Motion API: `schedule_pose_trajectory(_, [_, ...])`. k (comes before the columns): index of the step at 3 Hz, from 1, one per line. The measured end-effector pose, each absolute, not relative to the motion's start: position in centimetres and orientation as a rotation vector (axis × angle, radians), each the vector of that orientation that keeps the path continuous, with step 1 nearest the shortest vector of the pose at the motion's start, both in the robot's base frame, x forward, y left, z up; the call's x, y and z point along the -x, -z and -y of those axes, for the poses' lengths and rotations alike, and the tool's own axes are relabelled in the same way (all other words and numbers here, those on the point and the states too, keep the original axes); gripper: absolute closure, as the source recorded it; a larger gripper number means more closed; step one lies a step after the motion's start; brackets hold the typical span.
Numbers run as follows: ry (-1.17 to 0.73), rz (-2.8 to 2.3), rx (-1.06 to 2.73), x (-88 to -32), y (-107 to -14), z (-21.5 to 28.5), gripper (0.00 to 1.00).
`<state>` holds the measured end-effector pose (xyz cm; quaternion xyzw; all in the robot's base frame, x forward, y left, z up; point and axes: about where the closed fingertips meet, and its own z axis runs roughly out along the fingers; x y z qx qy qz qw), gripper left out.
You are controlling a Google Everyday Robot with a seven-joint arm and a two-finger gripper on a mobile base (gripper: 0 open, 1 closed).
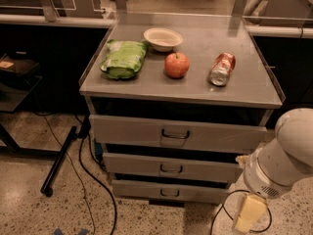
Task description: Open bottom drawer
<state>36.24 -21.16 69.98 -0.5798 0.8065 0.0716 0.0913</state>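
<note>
The bottom drawer (168, 192) is the lowest and shortest of three grey metal drawer fronts, with a small dark loop handle (169, 193) at its centre. Its front is nearly in line with the drawers above. My gripper (248, 213) hangs low at the right, a yellowish piece beside the cabinet's lower right corner, about level with the bottom drawer and well right of its handle. The white arm (283, 155) rises above it at the right edge.
On the grey cabinet top (244, 89) lie a green bag (122, 58), a white bowl (163, 38), a red apple (176, 65) and a soda can (221, 69). Black cables (93, 177) and a dark stand leg (61, 160) cross the floor at the left. A cable loop (220, 214) lies at the right.
</note>
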Motion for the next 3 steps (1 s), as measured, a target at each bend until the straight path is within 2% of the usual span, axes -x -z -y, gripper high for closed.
schedule_pose_trajectory(3, [-0.403,-2.523,1.68,-33.7,-55.5,17.9,0.0])
